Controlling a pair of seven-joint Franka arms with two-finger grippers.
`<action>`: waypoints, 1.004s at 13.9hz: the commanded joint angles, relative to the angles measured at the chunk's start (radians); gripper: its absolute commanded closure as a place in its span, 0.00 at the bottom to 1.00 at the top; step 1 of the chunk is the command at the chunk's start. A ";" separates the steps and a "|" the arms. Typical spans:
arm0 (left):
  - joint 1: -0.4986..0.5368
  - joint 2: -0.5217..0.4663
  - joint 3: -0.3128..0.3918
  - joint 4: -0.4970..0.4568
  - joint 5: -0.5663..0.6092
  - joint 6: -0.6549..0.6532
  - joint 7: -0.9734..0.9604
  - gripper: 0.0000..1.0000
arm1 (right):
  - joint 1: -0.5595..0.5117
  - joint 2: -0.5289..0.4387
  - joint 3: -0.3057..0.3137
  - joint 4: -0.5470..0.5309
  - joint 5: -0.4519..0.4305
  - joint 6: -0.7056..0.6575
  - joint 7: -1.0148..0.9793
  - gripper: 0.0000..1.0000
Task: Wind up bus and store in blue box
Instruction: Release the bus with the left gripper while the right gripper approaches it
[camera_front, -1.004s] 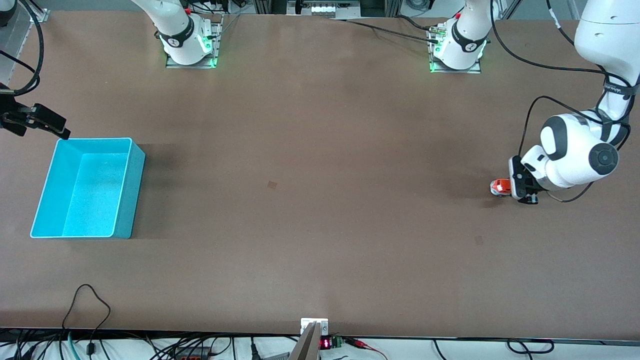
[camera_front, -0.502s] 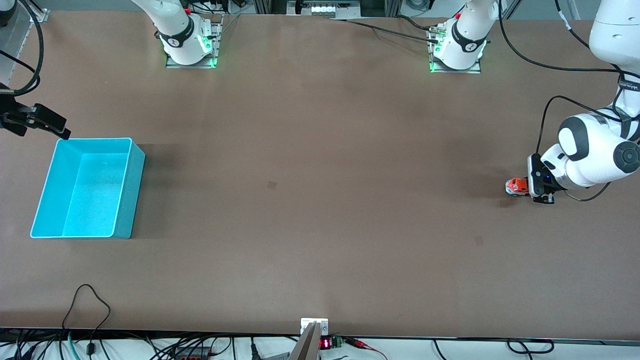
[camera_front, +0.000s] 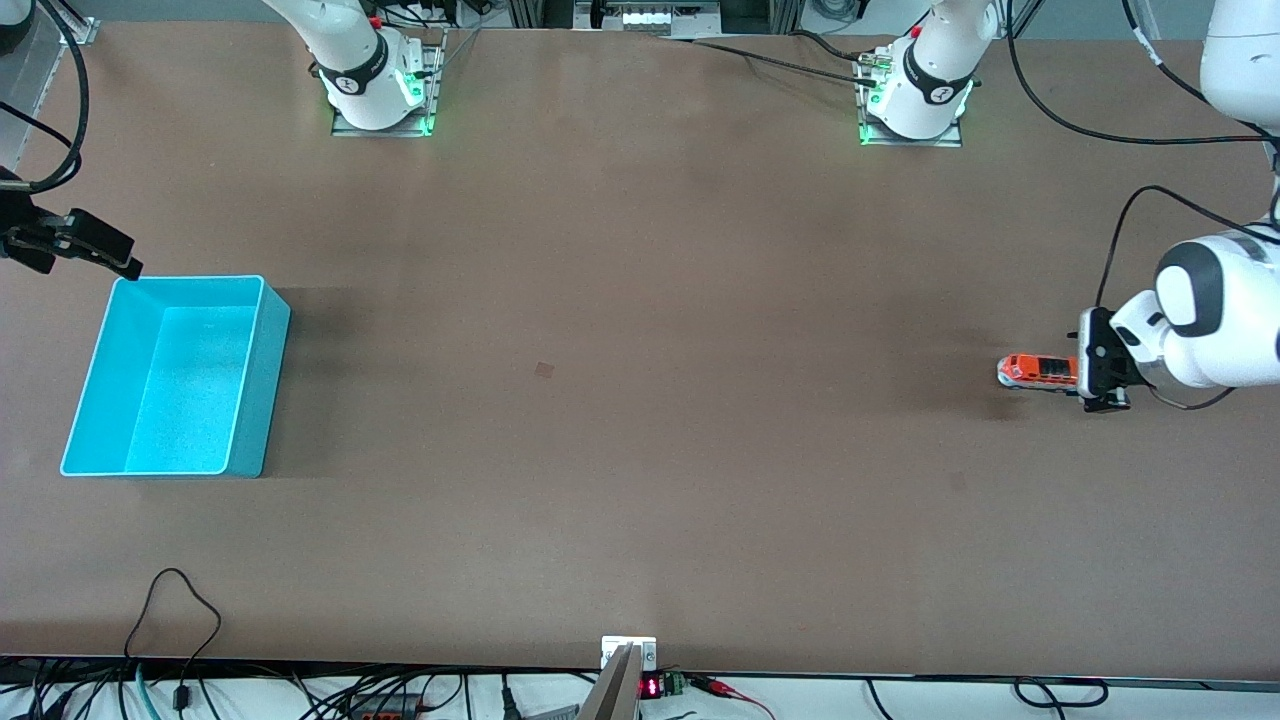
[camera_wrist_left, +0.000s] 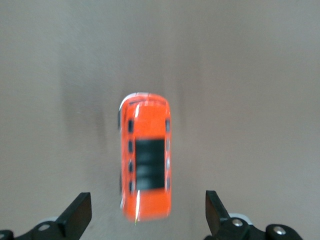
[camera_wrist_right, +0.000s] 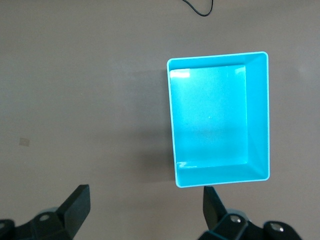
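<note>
since the earlier frames we see the left hand pulled back toward the left arm's end of the bench, step by step across all three front views. a second ago it sat over the bus with only the orange front end showing; now nearly the whole orange body is exposed on the bench, and the hand sits at the bus's tail end, low over the bench. the bus shifted a little toward the left arm's end between the first two frames and is about in the same place since.

left wrist view: bus lies flat on the bench, upright on its wheels, dark roof windows up. left hand is spread wide, fingers apart on either side of the tail end, not touching the body. picture is smeared, so we can't tell contact at the very tail.

blue box unchanged, at the right arm's end of the bench, well apart from the bus. right hand waits where it was, above the bench beside the box's rim. right wrist view shows the box interior bare and the right hand wide, holding nothing.
</note>
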 joint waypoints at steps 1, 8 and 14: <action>-0.023 -0.038 -0.003 0.043 0.015 -0.094 0.011 0.00 | -0.004 0.008 0.002 0.016 0.016 -0.006 0.003 0.00; -0.146 -0.107 -0.005 0.043 0.015 -0.178 -0.212 0.00 | -0.004 0.008 0.002 0.016 0.016 -0.006 0.003 0.00; -0.276 -0.110 -0.019 0.085 -0.003 -0.175 -0.522 0.00 | -0.003 0.016 0.003 0.016 0.034 -0.011 0.002 0.00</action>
